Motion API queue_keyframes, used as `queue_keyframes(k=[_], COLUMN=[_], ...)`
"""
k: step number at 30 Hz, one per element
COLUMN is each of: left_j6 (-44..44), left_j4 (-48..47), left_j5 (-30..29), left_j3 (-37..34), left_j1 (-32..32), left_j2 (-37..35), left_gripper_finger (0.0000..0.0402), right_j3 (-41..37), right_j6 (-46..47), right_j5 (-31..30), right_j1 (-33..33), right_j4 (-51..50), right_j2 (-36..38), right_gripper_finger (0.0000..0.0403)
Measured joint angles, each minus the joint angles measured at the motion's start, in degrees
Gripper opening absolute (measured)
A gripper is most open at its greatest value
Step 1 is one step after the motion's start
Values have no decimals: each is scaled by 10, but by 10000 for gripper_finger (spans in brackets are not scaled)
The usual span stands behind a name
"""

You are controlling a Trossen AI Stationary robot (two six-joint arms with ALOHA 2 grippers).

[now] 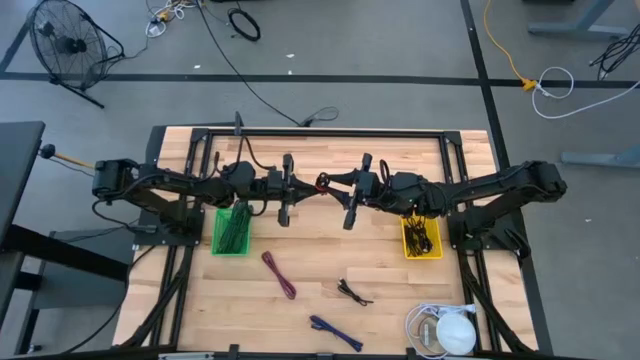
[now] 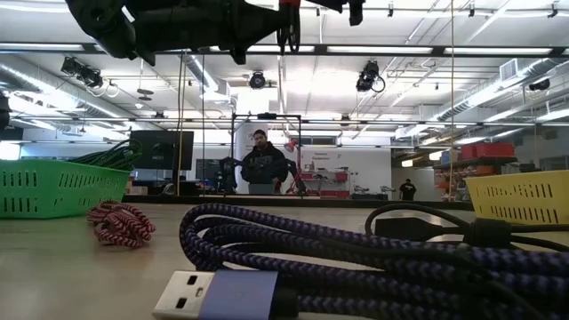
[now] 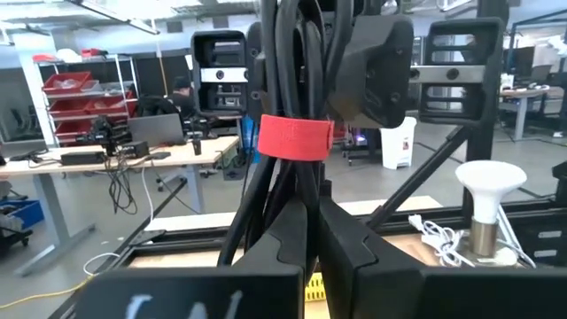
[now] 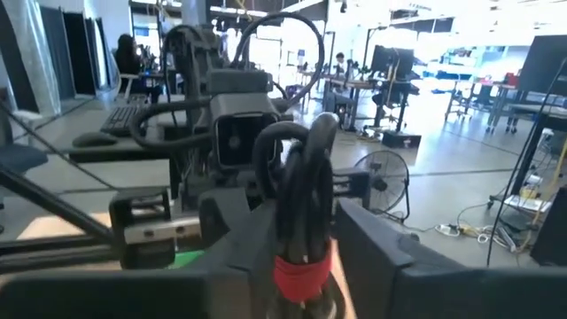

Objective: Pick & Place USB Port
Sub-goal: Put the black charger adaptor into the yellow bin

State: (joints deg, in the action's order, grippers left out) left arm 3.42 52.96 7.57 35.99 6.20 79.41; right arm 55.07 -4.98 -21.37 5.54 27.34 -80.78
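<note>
A bundled black USB cable (image 1: 323,184), bound by a red strap (image 3: 295,137), hangs in the air above the table's middle, between my two grippers. My left gripper (image 1: 306,189) reaches in from the left and my right gripper (image 1: 340,187) from the right; only the left is shut on the bundle, the right is still closing around it. In the low view the bundle (image 2: 286,28) shows high up under the arms. In the left wrist view my left gripper (image 3: 306,235) sits below the strap. In the right wrist view my right gripper (image 4: 301,257) sits at the red strap (image 4: 301,276). My left gripper pinches the black strands (image 3: 297,199) just beside the red strap between its two fingers, coming level from the table's left. The bundle is lifted clear of the table. My right gripper is partly open around the bundle near the strap, level from the table's right; the cable's loops (image 4: 292,155) stand out past its fingers.
A green basket (image 1: 232,231) with dark cables stands left of centre, a yellow basket (image 1: 421,238) right. On the near half lie a maroon cable (image 1: 280,275), a small black cable (image 1: 353,292) and a purple braided cable (image 1: 335,332). A white lamp with cord (image 1: 447,330) sits at the near right corner.
</note>
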Motion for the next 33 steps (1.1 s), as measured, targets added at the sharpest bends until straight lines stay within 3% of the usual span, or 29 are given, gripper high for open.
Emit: queue_keyframes(k=[3,5,12,19,26,33], left_j6=[0,2,3,10,22,24], left_j4=[0,-1,-1,-11,-52,-69], left_j5=[0,-1,0,2,-20,-24], left_j3=[0,0,0,1,1,1], left_j1=[0,0,0,4,8,8], left_j2=[3,4,4,-8,-24,-26], left_gripper_finger=[13,29,98,112,106,105], right_j3=[0,0,0,0,0,0], right_j6=[-9,-26,-13,46,205,473], right_j5=[-1,-7,-51,-99,-174,-217], right_j1=[-2,-2,-2,13,57,109], right_j4=[4,6,-33,-170,-408,-688], right_j2=[-5,-5,11,55,129,173], right_gripper_finger=[41,18,10,10,10,10])
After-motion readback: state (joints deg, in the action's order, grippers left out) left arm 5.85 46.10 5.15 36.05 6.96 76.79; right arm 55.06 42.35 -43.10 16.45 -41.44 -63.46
